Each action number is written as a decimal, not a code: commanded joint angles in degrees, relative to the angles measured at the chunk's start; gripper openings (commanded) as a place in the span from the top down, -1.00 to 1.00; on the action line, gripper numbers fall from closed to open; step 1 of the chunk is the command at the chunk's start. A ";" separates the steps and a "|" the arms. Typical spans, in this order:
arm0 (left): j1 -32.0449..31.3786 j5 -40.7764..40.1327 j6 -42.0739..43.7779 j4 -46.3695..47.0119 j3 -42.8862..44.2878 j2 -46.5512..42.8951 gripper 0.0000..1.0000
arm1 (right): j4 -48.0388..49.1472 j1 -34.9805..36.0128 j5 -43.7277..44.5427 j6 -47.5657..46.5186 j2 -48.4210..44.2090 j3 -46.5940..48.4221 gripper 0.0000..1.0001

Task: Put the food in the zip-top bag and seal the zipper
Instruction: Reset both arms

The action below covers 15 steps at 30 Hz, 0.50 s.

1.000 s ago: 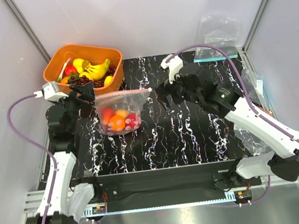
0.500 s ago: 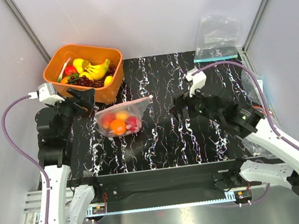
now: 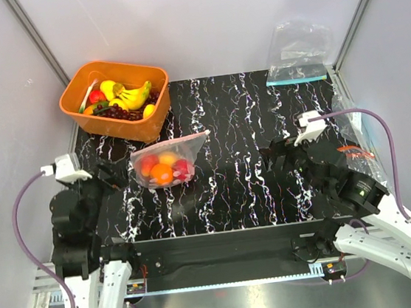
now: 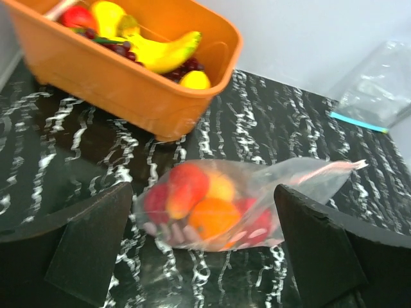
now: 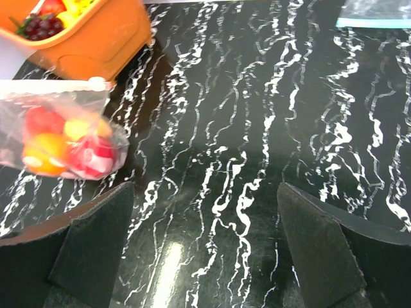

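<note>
The zip-top bag [image 3: 170, 160] lies on the black marbled table, left of centre, with nothing holding it. The food [image 3: 162, 171], an orange, red fruits and a peach, sits inside its lower left part. The pale pink zipper [image 3: 172, 142] runs along the bag's far edge; I cannot tell whether it is pressed closed. My left gripper [image 3: 114, 176] is open, drawn back to the near left of the bag [image 4: 270, 186]. My right gripper [image 3: 276, 156] is open, well to the right of the bag [image 5: 58, 131]. Both wrist views show the food [image 4: 209, 215] [image 5: 51, 144] beyond empty fingers.
An orange bin [image 3: 137, 128] with bananas [image 3: 134, 95], grapes and other toy fruit stands at the back left, just behind the bag. A clear bag with a teal strip [image 3: 296, 53] lies at the back right. More crinkled plastic [image 3: 348, 119] lies along the right edge.
Both grippers have drawn away from the bag's mouth, back toward the near edge, the left one leftward and the right one rightward. The bag has settled onto the table.
</note>
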 commanded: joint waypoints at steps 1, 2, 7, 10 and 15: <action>0.12 -7.09 2.74 -0.36 -0.61 -4.63 -0.98 | 3.98 -0.14 4.84 2.21 -1.71 -2.02 -0.99; 0.12 -7.80 2.56 -0.80 -0.17 -4.99 -0.98 | 3.89 -0.14 5.11 2.38 -1.98 -2.20 -0.99; 0.12 -8.08 2.12 -1.16 -0.08 -5.43 -0.98 | 3.80 -0.14 5.20 2.73 -3.12 -2.82 -0.99; 0.12 -6.14 2.56 -0.72 -0.34 -5.61 -0.98 | 3.63 -0.14 5.11 2.82 -3.65 -2.82 -0.99; 0.12 -4.56 3.09 -0.19 -1.04 -6.83 -0.98 | 3.45 -0.14 5.20 3.09 -3.65 -2.65 -0.99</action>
